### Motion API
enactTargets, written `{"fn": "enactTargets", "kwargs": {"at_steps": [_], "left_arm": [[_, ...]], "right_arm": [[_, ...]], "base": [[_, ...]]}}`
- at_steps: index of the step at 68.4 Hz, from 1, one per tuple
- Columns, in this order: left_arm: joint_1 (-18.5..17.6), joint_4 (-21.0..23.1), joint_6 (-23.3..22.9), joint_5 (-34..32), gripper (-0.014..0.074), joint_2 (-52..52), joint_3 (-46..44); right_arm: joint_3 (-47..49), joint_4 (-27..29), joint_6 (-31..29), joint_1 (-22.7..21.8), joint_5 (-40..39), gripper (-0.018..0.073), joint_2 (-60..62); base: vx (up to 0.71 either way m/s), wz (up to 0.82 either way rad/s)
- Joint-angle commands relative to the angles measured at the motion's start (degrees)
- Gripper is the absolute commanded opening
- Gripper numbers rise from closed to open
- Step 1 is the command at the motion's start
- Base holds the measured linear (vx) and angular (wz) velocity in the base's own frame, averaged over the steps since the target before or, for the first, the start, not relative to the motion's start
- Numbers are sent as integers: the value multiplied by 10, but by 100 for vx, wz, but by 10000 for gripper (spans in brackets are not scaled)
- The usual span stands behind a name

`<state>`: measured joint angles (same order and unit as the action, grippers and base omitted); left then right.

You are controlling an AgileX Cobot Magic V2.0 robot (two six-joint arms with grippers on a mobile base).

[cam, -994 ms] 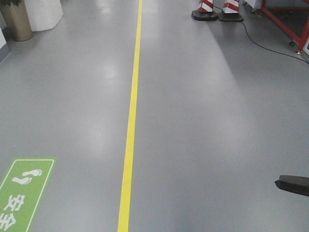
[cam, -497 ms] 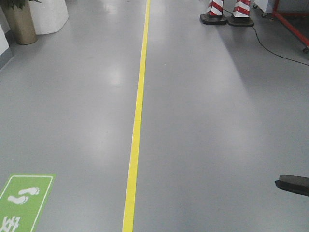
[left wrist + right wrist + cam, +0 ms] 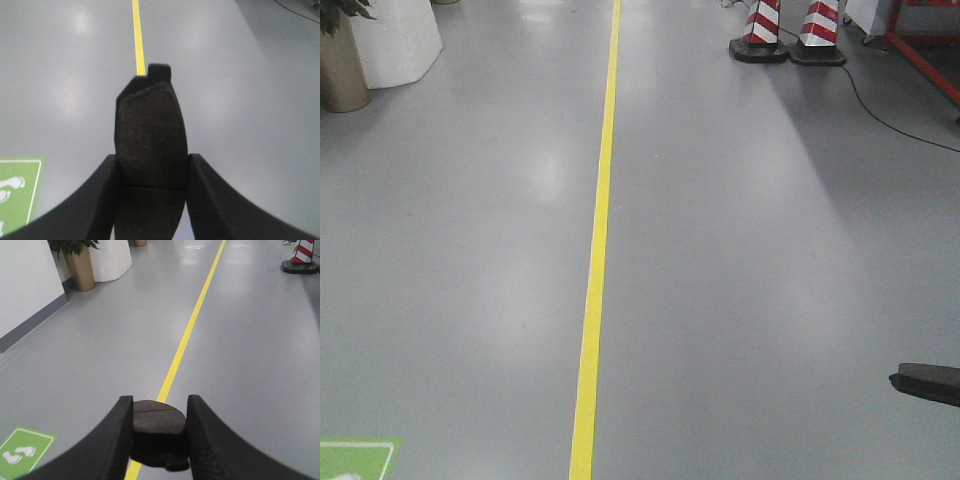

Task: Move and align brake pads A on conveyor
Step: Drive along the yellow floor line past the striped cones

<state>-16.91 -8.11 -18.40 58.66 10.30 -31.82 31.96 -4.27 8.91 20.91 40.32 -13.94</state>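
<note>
My left gripper [image 3: 152,172] is shut on a dark grey brake pad [image 3: 150,135] that sticks out forward past the fingertips, its cross groove level with them. My right gripper [image 3: 160,412] is shut on a second dark brake pad [image 3: 158,424], held flat between the fingers with its groove showing on top. Both pads hang above a grey floor. A dark tip [image 3: 928,382] shows at the right edge of the front view; I cannot tell which gripper it belongs to. The conveyor is out of view.
A yellow floor line [image 3: 596,250] runs straight ahead. Two red-and-white cones [image 3: 788,35] and a red frame [image 3: 925,55] with a cable stand far right. A gold planter [image 3: 340,65] and white column base [image 3: 398,38] stand far left. A green floor sign [image 3: 355,458] lies near left.
The floor scene has slid toward me: the green sign has dropped almost out of the bottom of the front view, and the yellow line and cones have shifted sideways. The dark tip at right has not moved.
</note>
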Motion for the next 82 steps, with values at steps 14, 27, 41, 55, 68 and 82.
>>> {"fn": "enactTargets", "kwargs": {"at_steps": [14, 27, 41, 55, 68, 82], "left_arm": [[-2, -4, -1, -49, -6, 9, -16], [-2, -4, -1, -49, -6, 9, -16], [-2, -4, -1, -49, -6, 9, -16], [-2, -4, -1, -49, -6, 9, -16], [-2, -4, -1, -49, -6, 9, -16], [-2, -4, -1, -49, -6, 9, -16]], "right_arm": [[15, -5, -3, -3, -58, -4, -7], [15, -5, -3, -3, -59, -4, -7], [15, -5, -3, -3, -59, -4, -7], [15, -5, -3, -3, -59, -4, -7], [15, -5, -3, -3, -59, -4, -7], [15, -5, -3, -3, -58, -4, -7]], "base": [[58, 1], [61, 0], [62, -2], [64, -6], [65, -9], [66, -10]]}}
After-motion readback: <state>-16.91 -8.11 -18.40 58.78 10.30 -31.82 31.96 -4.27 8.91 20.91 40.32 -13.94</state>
